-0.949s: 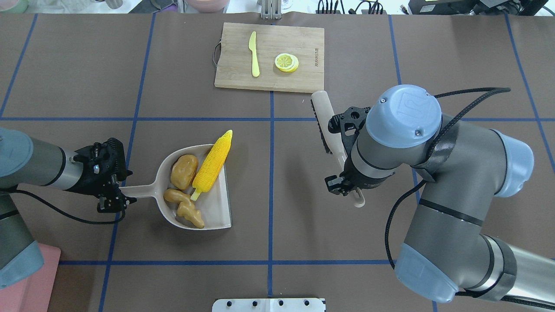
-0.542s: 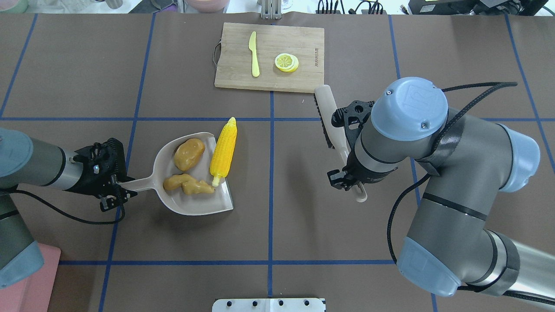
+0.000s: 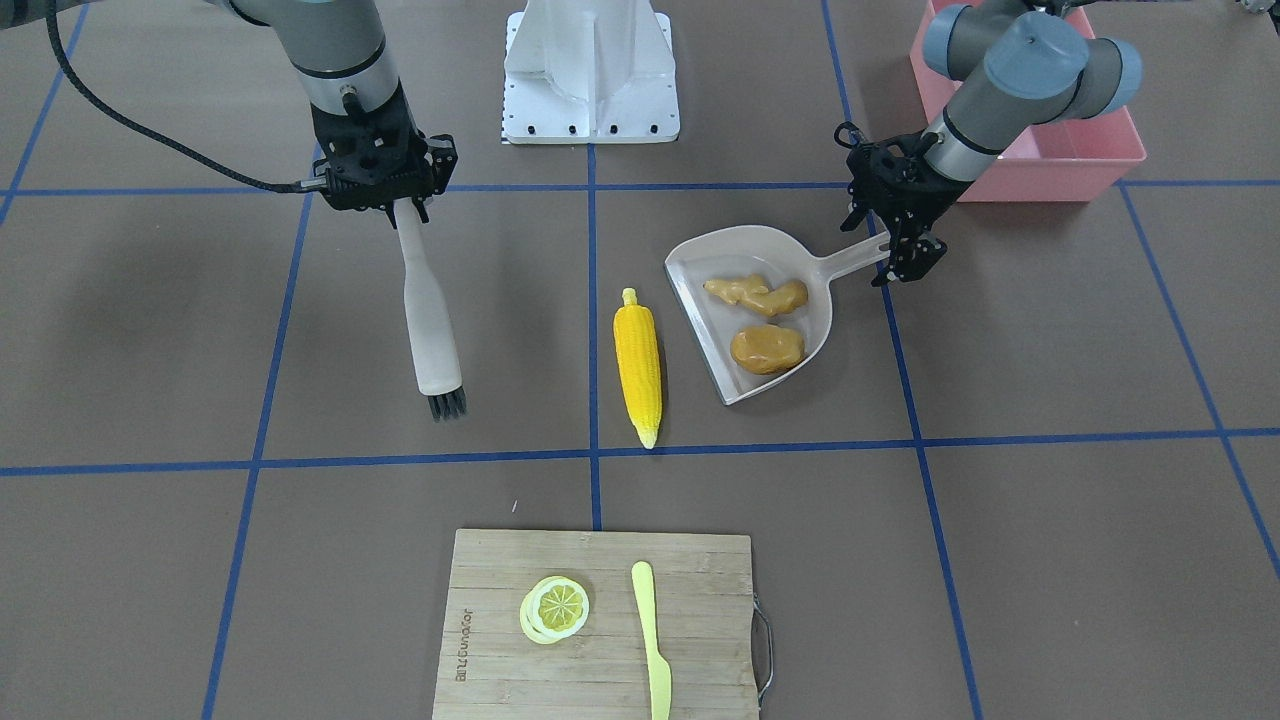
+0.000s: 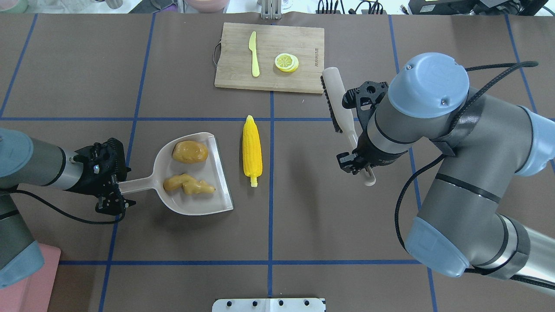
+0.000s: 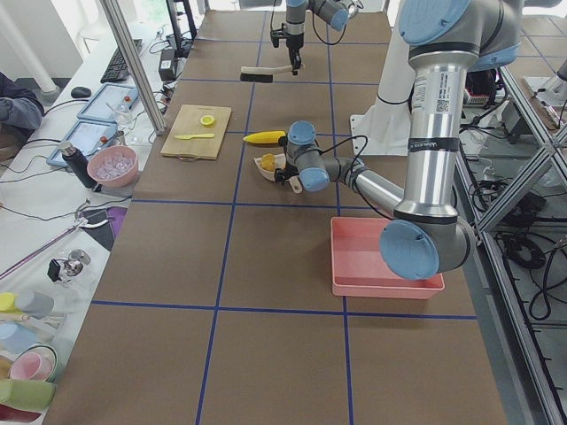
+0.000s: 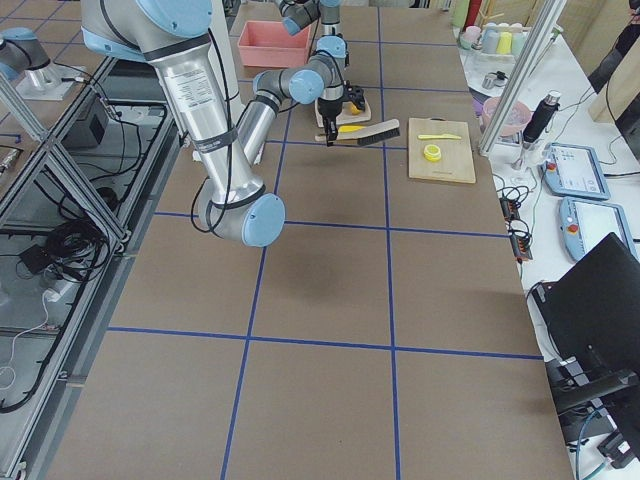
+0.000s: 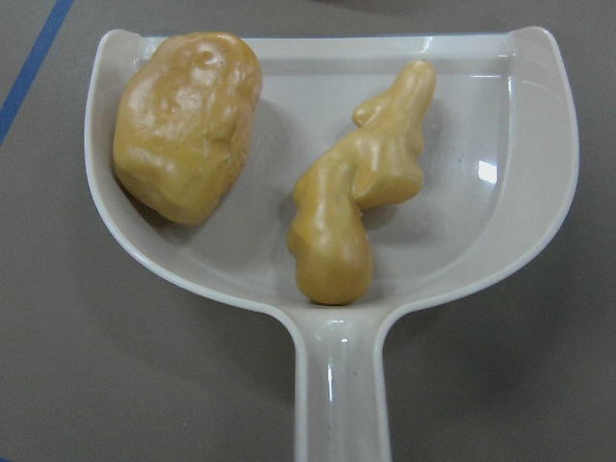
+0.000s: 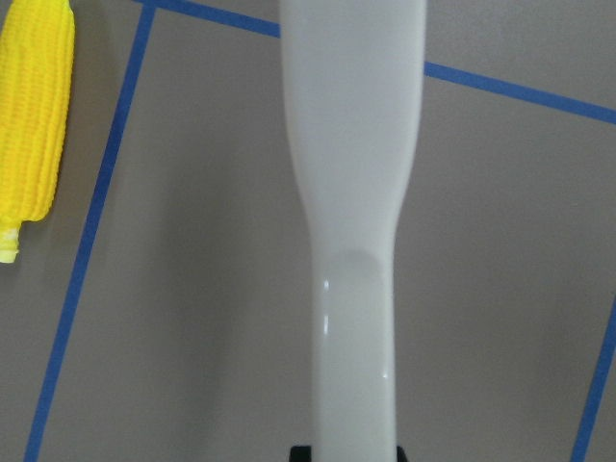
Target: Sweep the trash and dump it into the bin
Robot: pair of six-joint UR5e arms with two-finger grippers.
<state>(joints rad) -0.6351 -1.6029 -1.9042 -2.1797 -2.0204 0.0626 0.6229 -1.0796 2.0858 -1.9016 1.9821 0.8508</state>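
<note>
From overhead, the left end effector (image 4: 116, 190) is open at the handle of the beige dustpan (image 4: 217, 173). The potato-like lump (image 4: 190, 152) and the ginger root (image 4: 188, 184) lie inside the pan, apart from each other. The corn cob (image 4: 252, 149) lies on the brown surface (image 4: 329, 225) just right of the pan's open lip, not touching it, lengthwise beside a blue tape line. The right end effector (image 4: 357, 162) is closed around the handle of a brush (image 4: 340, 104), whose bristle end points far, toward the cutting board (image 4: 234, 56) carrying the knife (image 4: 254, 54) and lemon slice (image 4: 286, 62).

In the front-facing view, the pink bin (image 3: 1060, 150) stands on the robot's side of the surface, behind the left arm and well apart from the corn.

The left side view shows the bin near the left arm's base.

In the left wrist view, the lump rests against the pan's curved wall and the ginger's thick end lies by the handle root.

In the right wrist view, the brush's pale back fills the middle and the corn lies at the left edge.
</note>
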